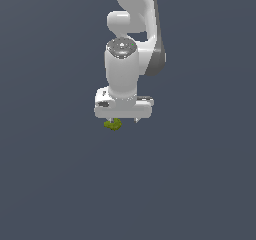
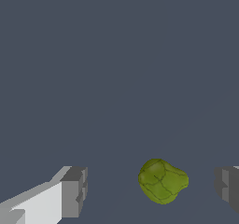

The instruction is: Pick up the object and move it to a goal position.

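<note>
From the exterior view, the white arm hangs downward with its gripper (image 1: 123, 120) low over the dark grey floor (image 1: 55, 184). The olive-green object (image 1: 113, 124) peeks out beneath the hand, toward the exterior view's left of its middle; the fingers are mostly hidden there, so their spacing is hard to judge. The wrist view settles it: the two grey fingertips (image 2: 74, 191) stand wide apart, and the lumpy object (image 2: 163, 181) lies between them, touching neither and nearer to one fingertip than the other. It seems to rest on the floor, though contact is not certain.
</note>
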`<action>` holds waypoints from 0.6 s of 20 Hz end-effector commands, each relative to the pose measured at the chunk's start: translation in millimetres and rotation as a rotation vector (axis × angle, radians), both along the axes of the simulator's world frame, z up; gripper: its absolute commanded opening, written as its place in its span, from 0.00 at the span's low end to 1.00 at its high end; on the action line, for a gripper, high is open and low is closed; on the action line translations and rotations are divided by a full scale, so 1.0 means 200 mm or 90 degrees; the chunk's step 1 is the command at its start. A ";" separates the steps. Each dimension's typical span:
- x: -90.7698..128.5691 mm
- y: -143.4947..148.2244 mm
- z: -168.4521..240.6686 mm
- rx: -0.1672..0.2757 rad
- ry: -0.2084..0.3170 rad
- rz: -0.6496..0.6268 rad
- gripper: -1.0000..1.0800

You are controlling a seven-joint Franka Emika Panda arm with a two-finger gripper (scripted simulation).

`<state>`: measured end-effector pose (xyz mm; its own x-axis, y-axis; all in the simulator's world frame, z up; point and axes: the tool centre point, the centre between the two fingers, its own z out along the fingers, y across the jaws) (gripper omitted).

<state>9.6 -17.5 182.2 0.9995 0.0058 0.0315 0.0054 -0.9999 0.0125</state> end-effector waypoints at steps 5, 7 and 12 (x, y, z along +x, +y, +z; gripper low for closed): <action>0.00 -0.04 0.02 -0.004 0.001 0.003 0.96; -0.01 -0.07 0.03 -0.009 0.002 0.007 0.96; -0.01 -0.10 0.04 -0.012 0.003 0.010 0.96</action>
